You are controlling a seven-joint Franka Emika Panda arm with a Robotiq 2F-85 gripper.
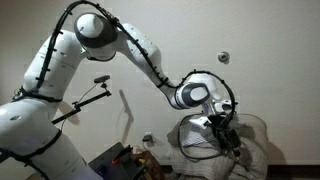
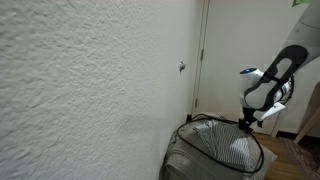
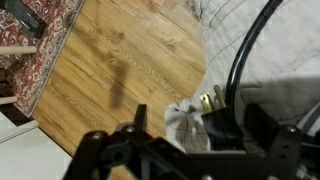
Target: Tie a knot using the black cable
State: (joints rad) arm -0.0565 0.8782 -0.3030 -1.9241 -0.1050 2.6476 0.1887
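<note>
As the claw [image 3: 195, 125] hangs low over a grey-white cushion [image 2: 225, 152], its jaws stand wide apart and grip nothing. Seen from the wrist, the black cable [image 3: 240, 55] comes in from the top edge, curves down toward the claw and ends in a plug [image 3: 210, 102] with brass-coloured prongs. That plug lies on the cushion's fabric between the two fingers, nearer the one on the right of the wrist view. Whether it touches that finger cannot be told.

In both exterior views, more of the cable lies in loose loops across the top of the cushion, just beneath the claw and spreading out to one side of it. How the loops cross one another is too small to make out.

Beyond the cushion's edge, to the left of the claw in the wrist view, a wood floor [image 3: 120, 60] shows, and farther that way lies a patterned rug [image 3: 30, 50].

In an exterior view, a stiff black rod [image 1: 85, 100] with a small camera stands well apart from the claw, back beside the white arm [image 1: 135, 45]. A plain wall [image 2: 90, 80] rises behind the claw.
</note>
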